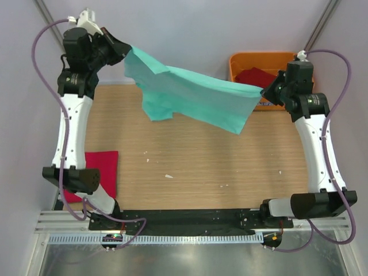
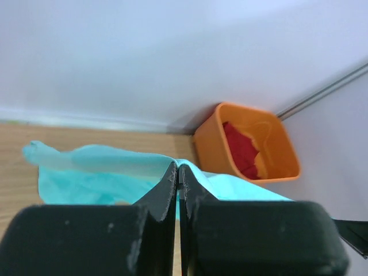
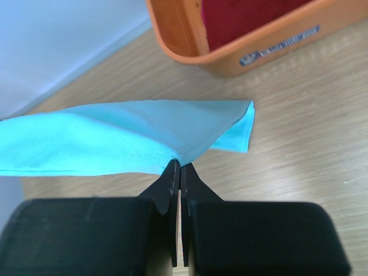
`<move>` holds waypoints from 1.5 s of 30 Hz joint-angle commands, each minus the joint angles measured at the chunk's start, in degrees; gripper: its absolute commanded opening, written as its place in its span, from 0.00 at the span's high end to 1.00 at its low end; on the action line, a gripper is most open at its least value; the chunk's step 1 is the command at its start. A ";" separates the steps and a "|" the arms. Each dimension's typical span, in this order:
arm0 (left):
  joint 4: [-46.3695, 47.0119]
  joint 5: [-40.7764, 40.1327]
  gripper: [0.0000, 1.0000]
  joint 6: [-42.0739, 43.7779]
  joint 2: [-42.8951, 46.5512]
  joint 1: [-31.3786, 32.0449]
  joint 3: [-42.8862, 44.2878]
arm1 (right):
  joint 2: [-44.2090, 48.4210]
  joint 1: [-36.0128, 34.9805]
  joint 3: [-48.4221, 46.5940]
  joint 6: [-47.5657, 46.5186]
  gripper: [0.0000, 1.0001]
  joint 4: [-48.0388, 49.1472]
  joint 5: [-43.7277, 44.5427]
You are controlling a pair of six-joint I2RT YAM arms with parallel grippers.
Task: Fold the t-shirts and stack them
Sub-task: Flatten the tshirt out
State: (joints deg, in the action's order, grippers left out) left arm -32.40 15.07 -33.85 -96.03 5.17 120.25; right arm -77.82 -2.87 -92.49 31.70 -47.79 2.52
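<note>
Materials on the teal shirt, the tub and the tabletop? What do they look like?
Teal shirt: soft matte cloth, probably a knit; it sags and folds where it hangs.
Tub: likely orange plastic; smooth, rigid moulded walls with a slight sheen.
Table: matte light wood grain; could be laminate or real wood.

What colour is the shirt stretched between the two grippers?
The t-shirt is plain mint green, no pattern; clearest in the top external view.
</note>
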 commanded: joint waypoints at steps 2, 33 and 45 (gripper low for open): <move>4.90 0.58 1.00 -2.01 9.88 -0.34 4.12 | 4.87 -0.03 -10.23 -1.29 0.99 -2.38 -1.82; 14.61 5.50 1.00 -3.51 21.16 -0.25 -20.16 | 17.89 -0.03 13.44 -2.51 0.99 7.35 -4.55; 26.60 13.59 1.00 0.19 -21.98 -0.51 -19.28 | -8.37 1.11 25.27 -8.76 0.93 31.53 7.48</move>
State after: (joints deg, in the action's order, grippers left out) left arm -12.16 24.82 -35.24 -113.47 5.10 94.15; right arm -80.84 -2.37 -64.45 26.24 -26.59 4.73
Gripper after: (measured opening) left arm 0.005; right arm 0.049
